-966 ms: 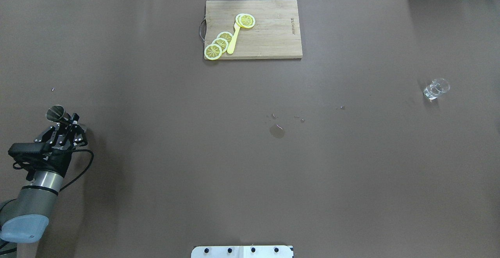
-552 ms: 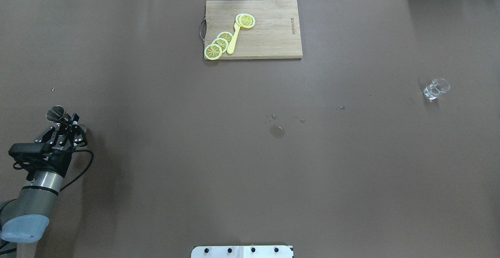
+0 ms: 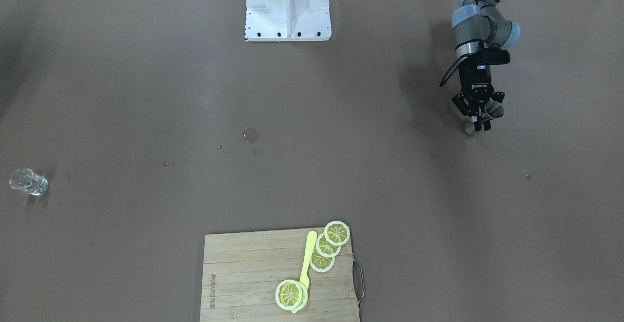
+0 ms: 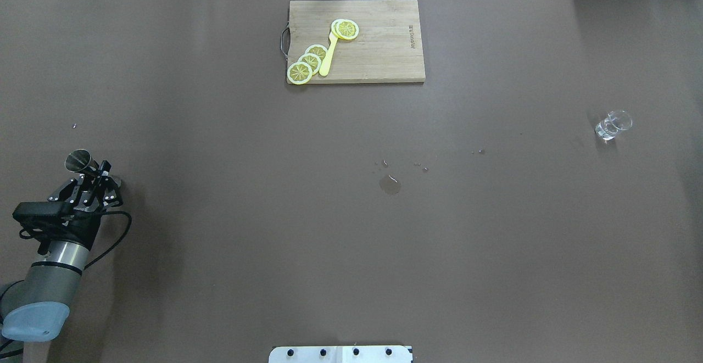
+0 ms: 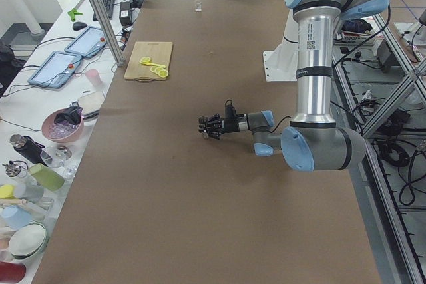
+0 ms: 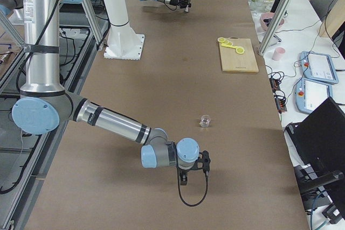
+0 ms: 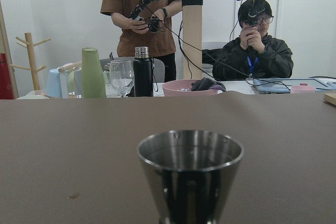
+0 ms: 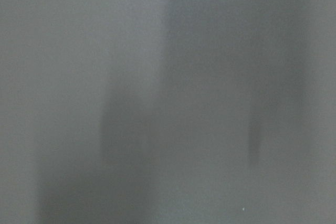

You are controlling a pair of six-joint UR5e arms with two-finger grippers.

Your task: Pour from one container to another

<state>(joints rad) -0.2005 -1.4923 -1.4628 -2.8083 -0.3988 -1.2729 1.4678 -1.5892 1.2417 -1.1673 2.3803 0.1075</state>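
Jigger (image 4: 78,160) stands at the left edge of the overhead view, a little below mid-height, its narrow waist clamped between the closed fingers of the left gripper (image 4: 94,175), which reaches in from the lower left corner. Further right, a wooden cutting board (image 4: 379,50) with lemon slices (image 4: 310,61) lies at top centre and a small puddle (image 4: 390,185) wets the table (image 4: 247,242) at mid-frame, while the glass (image 4: 613,125) stands alone near the right edge, well apart from the jigger. The right gripper (image 6: 204,163) shows only in a side view, at lower centre, and I cannot tell how far open it is.
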